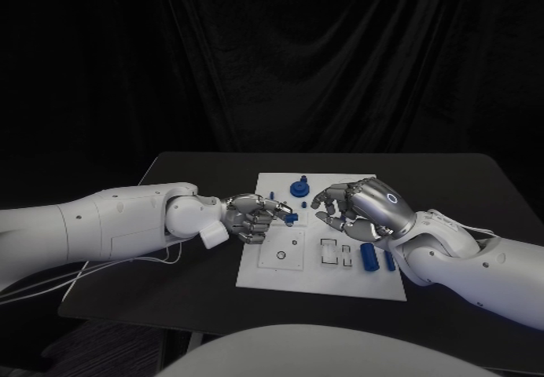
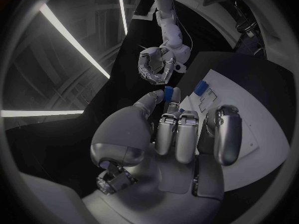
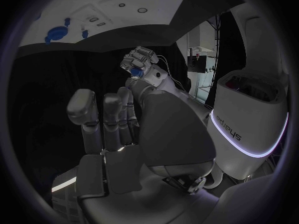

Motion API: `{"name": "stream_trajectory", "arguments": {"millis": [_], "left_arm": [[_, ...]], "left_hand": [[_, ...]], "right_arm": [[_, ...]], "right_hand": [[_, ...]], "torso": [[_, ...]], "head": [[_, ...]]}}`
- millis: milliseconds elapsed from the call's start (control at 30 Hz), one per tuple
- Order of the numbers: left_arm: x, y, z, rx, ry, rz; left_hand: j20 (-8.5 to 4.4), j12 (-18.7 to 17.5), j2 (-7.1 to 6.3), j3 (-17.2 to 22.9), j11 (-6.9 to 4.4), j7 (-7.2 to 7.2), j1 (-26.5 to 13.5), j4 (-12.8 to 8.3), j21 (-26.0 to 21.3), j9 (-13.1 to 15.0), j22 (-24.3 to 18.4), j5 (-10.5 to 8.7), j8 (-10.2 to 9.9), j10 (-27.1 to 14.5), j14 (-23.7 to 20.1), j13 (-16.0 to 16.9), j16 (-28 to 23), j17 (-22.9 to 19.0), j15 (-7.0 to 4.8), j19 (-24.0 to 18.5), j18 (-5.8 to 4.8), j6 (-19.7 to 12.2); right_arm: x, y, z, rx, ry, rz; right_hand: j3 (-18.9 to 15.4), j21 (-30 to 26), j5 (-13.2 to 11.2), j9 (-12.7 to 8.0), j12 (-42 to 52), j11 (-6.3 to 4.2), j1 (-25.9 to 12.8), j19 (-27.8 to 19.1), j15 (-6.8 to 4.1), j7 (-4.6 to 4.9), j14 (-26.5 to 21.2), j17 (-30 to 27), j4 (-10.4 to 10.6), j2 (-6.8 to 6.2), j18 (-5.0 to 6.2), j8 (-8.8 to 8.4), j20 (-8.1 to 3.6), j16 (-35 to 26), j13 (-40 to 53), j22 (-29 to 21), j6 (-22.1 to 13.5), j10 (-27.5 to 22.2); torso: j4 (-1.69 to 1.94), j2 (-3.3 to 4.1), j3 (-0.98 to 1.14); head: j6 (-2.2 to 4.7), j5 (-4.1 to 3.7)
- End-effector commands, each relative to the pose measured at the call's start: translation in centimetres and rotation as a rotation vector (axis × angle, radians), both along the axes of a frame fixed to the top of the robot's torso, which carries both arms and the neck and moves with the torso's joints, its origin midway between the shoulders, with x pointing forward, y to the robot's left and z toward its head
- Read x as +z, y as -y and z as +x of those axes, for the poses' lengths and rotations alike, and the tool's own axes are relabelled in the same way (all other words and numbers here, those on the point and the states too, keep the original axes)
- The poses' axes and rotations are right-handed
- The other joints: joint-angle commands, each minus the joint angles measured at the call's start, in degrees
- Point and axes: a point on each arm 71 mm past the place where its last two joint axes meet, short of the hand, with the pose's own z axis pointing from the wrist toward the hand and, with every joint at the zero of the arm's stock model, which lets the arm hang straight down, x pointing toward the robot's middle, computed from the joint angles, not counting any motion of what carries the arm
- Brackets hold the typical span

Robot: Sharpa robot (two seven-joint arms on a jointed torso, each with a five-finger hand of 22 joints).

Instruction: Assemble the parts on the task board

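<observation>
The white task board lies mid-table. My left hand hovers over the board's left edge and pinches a small blue part at its fingertips. The left wrist view shows that hand with the blue part between thumb and finger. My right hand hangs over the board's right half, fingers loosely curved and apart, holding nothing. A blue round piece stands near the board's far edge, and two blue cylinders lie at its right side. In the right wrist view, the left hand shows beyond my right hand.
The board has empty rectangular slots and a round hole toward its near side. A small blue peg stands at the far edge. Bare black table surrounds the board; the two hands are close together above it.
</observation>
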Motion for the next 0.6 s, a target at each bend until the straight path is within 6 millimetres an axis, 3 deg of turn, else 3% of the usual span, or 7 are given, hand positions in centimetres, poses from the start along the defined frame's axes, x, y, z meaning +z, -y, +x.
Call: {"name": "stream_trajectory", "arguments": {"millis": [33,333,600], "left_arm": [[-0.3,-0.5,0.6,0.062,0.073,0.08],[-0.4,-1.2,1.2,0.102,0.284,0.286],[1.4,-2.0,2.9,0.072,0.549,0.531]], "left_hand": [[-0.13,0.2,-0.1,4.6,-0.3,0.01,-0.7,-4.1,-0.4,10.1,11.9,0.22,0.3,5.9,5.8,15.1,0.0,15.1,-0.41,-0.4,0.78,-0.5],[-0.48,0.2,-0.68,5.4,-0.7,-0.45,-1.6,-3.1,-1.1,12.0,11.6,-0.6,1.6,5.9,5.8,15.1,0.0,15.1,-0.83,-0.6,0.96,-1.2],[-0.99,0.2,-1.53,5.9,-1.17,-0.97,-1.3,-1.9,-0.7,13.0,11.7,-0.49,2.5,5.9,5.8,15.1,0.0,15.1,-1.34,0.0,0.87,-0.9]], "right_arm": [[-0.2,0.6,0.3,-0.05,-0.017,-0.038],[0.3,3.0,0.5,-0.118,-0.021,-0.058],[2.3,4.5,0.4,-0.164,-0.005,-0.047]], "right_hand": [[-0.4,-0.6,-0.4,-0.1,-0.2,-0.11,-0.1,-0.5,0.0,0.03,-0.6,-0.7,0.0,-0.27,1.21,-0.24,0.0,-0.7,0.0,6.9,-0.4,-0.4],[-0.7,-1.8,-1.0,0.0,0.0,0.1,-0.3,-1.2,0.15,0.02,-1.4,-1.6,0.7,0.23,1.41,0.08,0.15,-1.7,0.2,6.5,0.3,-0.4],[-0.9,-2.0,-1.0,0.1,0.3,0.15,-0.4,-1.2,0.2,-0.11,-1.3,-1.7,1.2,0.55,1.42,0.39,0.22,-1.7,0.3,6.5,1.0,-0.3]], "torso": [[0.0,-0.04,-0.01],[-0.21,0.04,0.03],[0.03,0.15,0.09]], "head": [[0.01,-0.17],[0.01,0.07],[0.01,-0.86]]}}
